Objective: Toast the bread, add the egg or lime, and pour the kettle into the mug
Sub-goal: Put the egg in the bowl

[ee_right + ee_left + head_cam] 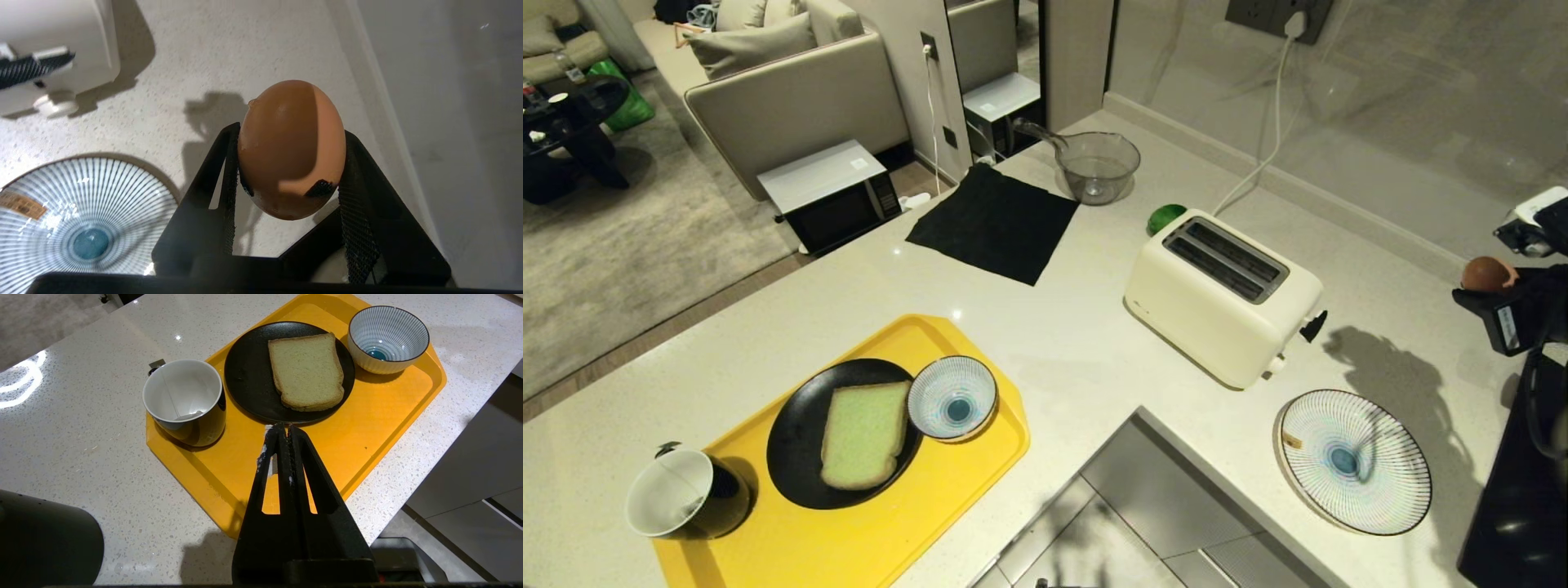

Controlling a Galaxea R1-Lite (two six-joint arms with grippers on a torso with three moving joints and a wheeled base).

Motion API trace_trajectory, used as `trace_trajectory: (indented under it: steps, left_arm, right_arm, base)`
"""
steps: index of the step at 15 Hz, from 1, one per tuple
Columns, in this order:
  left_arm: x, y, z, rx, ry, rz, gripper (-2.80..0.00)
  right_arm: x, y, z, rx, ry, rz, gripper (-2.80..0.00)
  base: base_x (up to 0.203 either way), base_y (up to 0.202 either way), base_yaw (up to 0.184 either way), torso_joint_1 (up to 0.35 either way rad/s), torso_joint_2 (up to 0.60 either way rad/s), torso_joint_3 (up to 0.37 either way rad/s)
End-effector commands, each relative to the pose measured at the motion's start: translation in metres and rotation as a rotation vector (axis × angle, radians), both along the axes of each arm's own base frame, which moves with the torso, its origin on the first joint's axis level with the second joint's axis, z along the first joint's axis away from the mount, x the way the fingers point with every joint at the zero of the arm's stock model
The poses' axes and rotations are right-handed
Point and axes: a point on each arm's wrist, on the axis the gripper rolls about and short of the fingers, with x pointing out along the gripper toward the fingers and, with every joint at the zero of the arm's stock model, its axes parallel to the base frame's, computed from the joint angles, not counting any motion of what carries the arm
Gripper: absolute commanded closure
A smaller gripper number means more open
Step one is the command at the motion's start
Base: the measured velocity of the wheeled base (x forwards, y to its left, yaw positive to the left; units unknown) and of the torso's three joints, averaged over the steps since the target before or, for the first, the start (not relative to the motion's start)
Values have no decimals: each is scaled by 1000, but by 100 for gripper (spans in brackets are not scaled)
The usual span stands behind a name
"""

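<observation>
Right claw [292, 171]: closed on the egg [292, 149], which sits clamped between the two black fingers [229, 179] with its brown shell standing well proud of them. A dark mark shows low on the shell. In the head view the claw holds the egg [1488, 274] in the air at the far right edge, above the pale speckled surface [1054, 327], to the right of the cream toaster [1223, 298] and beyond the striped blue-and-white plate [1354, 461].

Left claw [284, 430]: closed, fingers pressed together, holding nothing. It hangs over the near part of the yellow tray [367, 416], its tips just short of the rim of the black plate [249, 375].

Bread [866, 434]: one pale greenish slice lying flat on the black plate on the yellow tray. Both toaster slots are seen empty.

Striped bowl [952, 398]: on the tray, touching the right edge of the black plate.

Mug [685, 493]: black outside, white inside, upright at the left corner of the tray.

Lime [1166, 218]: on the surface just behind the toaster, partly hidden by it.

Kettle: a rounded black body [45, 539] fills a corner of the left wrist view; whether it is the kettle I cannot tell.

Also present: a glass measuring jug [1097, 166] and a black cloth [995, 222] at the far side of the surface.
</observation>
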Motion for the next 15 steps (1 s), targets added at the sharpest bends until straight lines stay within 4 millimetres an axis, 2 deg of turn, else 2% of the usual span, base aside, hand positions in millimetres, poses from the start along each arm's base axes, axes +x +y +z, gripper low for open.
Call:
trace_trajectory:
  steps: [1, 9, 15]
  left_arm:
    - [0, 0, 0, -1, -1, 1, 0]
    - [0, 0, 0, -1, -1, 1, 0]
    - [0, 0, 0, -1, -1, 2, 0]
  right_arm:
    - [1, 1, 13, -14, -46, 8, 0]
    - [0, 2, 24, -51, -82, 21, 0]
    - [0, 3, 25, -68, -90, 39, 0]
  base:
    - [0, 0, 0, 0, 0, 0]
    - [0, 0, 0, 0, 0, 0]
    - [-2, -9, 152, 4, -1, 1]
